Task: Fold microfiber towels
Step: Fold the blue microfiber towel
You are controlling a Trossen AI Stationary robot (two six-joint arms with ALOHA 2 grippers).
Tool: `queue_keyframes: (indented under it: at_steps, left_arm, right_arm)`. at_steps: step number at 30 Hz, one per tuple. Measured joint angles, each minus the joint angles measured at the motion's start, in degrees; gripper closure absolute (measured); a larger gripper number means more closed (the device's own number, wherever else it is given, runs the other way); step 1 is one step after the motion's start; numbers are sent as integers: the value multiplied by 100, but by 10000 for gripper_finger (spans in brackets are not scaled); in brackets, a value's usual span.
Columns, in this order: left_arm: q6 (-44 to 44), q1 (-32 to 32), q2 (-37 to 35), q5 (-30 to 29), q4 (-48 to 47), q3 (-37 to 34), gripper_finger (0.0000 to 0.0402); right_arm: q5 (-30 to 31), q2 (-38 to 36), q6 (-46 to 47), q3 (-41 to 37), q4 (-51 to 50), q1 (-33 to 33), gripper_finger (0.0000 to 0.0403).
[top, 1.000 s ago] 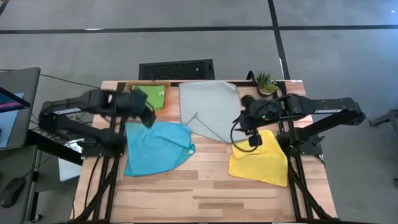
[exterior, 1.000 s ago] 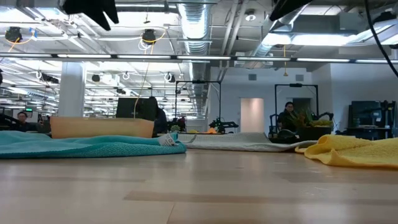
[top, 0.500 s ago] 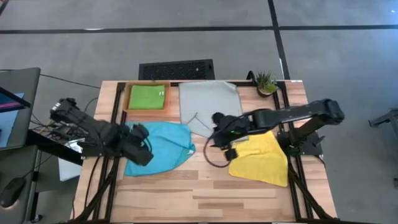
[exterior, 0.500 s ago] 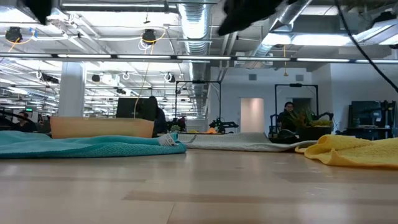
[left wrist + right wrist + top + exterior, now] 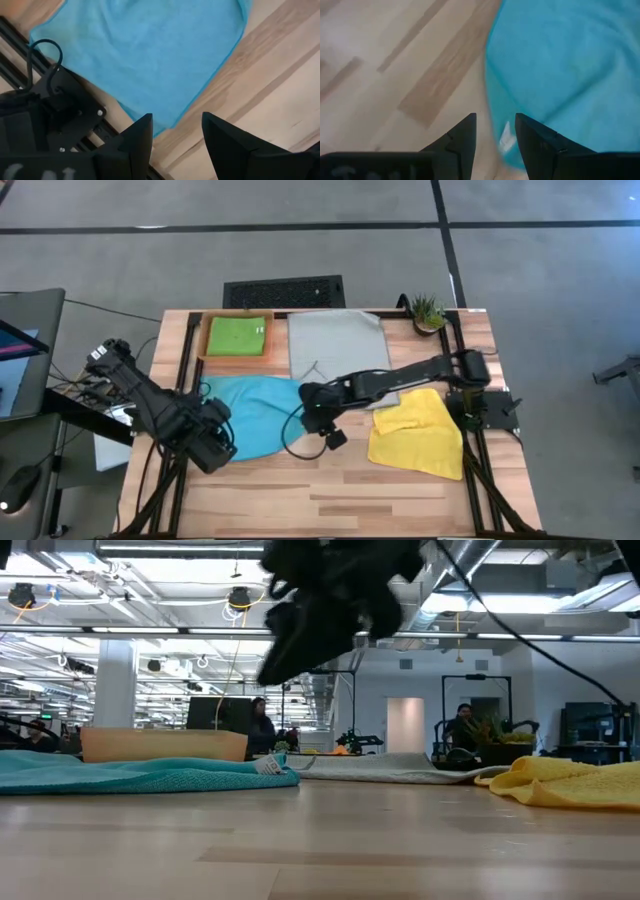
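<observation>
Over the blue towel [image 5: 255, 412] lying flat on the table [image 5: 330, 490], I held both grippers, left gripper [image 5: 174, 131] and right gripper [image 5: 495, 129], jaws apart, empty; each needed a separate corner, pinched low.

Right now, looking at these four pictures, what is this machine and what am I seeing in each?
It is a robot with two dark arms at a wooden table, each ending in a two-finger claw. One picture looks straight down, one looks level across the tabletop, and two come from cameras on the wrists. On the table lie a blue towel, a grey towel, a yellow towel, and a green towel folded in an orange tray. The left claw and right claw both hang open over the blue towel's edges, holding nothing.
</observation>
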Motion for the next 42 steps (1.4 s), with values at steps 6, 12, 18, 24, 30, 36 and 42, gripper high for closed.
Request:
queue_keyframes:
  at_steps: [6, 12, 18, 24, 30, 36, 42]
  left_arm:
    - [-119, -91, -4, 2, 33, 0, 238]
    - [-130, -98, -2, 2, 41, 0, 238]
    - [-165, -98, -2, -4, 52, 0, 238]
    - [-165, -98, -2, -18, 51, 0, 238]
    - [-161, -98, -2, -24, 43, 0, 238]
    - [-157, -98, -2, -24, 35, 0, 238]
    - [-57, -98, -2, -22, 33, 0, 238]
  right_arm:
    - [-488, 857, -407, 803, -36, -107, 244]
    - [-932, 1531, -524, 1471, -151, -246, 244]
    - [-1240, 1934, -552, 1749, -168, -366, 244]
    - [-1580, 2082, -749, 1821, -197, -437, 244]
    - [-1575, 2231, -856, 1810, -159, -437, 244]
    - [-1572, 2307, -871, 1808, -61, -458, 244]
    - [-1604, 2303, -1107, 1810, -491, -456, 244]
